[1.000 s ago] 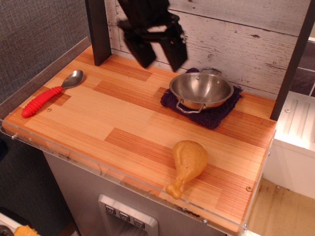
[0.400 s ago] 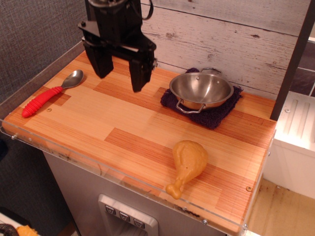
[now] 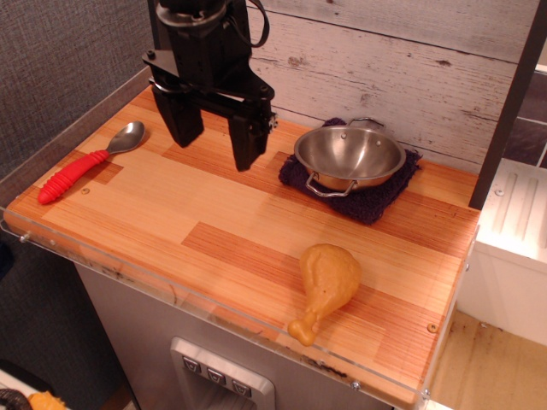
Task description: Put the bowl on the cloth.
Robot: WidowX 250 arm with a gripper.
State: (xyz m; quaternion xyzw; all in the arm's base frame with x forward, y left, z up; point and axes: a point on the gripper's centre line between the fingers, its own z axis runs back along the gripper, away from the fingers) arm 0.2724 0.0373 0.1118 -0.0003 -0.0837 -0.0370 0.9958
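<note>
The shiny steel bowl [image 3: 349,156] with two wire loop handles sits upright on the dark purple cloth [image 3: 373,198] at the back right of the wooden counter. My black gripper [image 3: 215,143] hangs over the back left of the counter, to the left of the bowl and apart from it. Its two fingers are spread wide and hold nothing.
A metal spoon with a red handle [image 3: 84,164] lies at the far left. A yellow toy chicken drumstick [image 3: 325,283] lies near the front edge. A dark post [image 3: 171,53] stands at the back left, a white plank wall [image 3: 402,60] behind. A clear rim [image 3: 171,295] lines the counter's front.
My gripper has moved from beside the bowl leftward across the back of the counter, then slightly down and right. The bowl stays on the cloth.
</note>
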